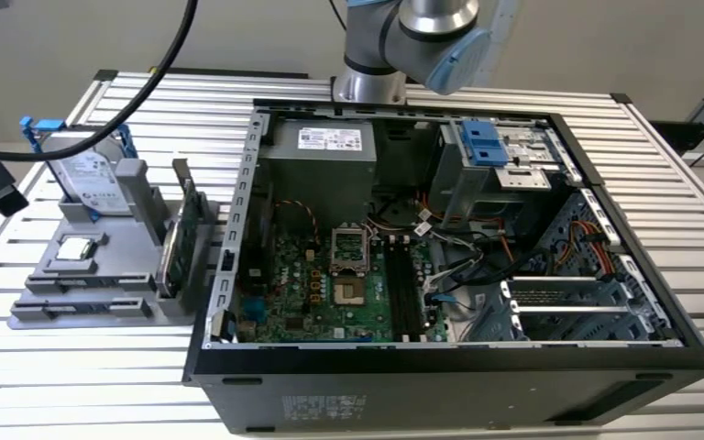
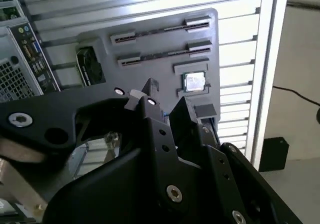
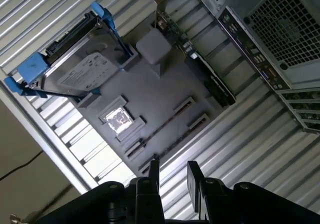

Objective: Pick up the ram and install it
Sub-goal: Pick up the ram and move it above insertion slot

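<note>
Apparently the ram (image 2: 155, 54) stands on edge in the long clip holders of the gray tray (image 3: 160, 89). It shows as a thin dark strip, probably kept upright so that fingers can close on its flat sides, and I judge it not yet lifted. Above that end of the tray the gripper (image 3: 172, 162) hovers clear of the strip, jaws parted and nothing between them. Beside the tray sits the open computer case (image 1: 450, 367), its black memory slots (image 1: 403, 293) facing up to take the stick.
</note>
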Controlling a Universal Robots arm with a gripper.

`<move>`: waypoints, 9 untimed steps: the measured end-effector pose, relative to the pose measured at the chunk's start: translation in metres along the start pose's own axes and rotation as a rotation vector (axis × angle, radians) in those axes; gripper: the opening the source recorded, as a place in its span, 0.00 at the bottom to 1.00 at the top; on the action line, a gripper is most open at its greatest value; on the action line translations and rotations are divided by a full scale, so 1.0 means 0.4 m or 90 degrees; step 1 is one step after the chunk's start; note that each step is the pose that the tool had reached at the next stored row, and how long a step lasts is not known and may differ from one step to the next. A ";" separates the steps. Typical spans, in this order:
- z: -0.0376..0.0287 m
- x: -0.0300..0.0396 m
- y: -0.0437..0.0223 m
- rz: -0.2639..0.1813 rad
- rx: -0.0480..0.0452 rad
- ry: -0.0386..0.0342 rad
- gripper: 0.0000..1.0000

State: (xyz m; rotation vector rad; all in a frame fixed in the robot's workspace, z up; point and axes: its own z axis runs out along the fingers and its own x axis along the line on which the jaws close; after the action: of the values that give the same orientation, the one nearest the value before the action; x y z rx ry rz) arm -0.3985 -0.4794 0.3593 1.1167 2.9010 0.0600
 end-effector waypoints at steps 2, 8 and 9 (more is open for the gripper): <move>0.001 0.000 0.000 0.021 0.0003 -0.0010 1.00; 0.004 0.000 0.000 0.083 0.0013 -0.0039 1.00; 0.005 0.000 0.000 0.093 0.0015 -0.0044 1.00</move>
State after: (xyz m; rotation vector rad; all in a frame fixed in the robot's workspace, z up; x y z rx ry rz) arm -0.3985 -0.4794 0.3574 1.3249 2.8091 0.0561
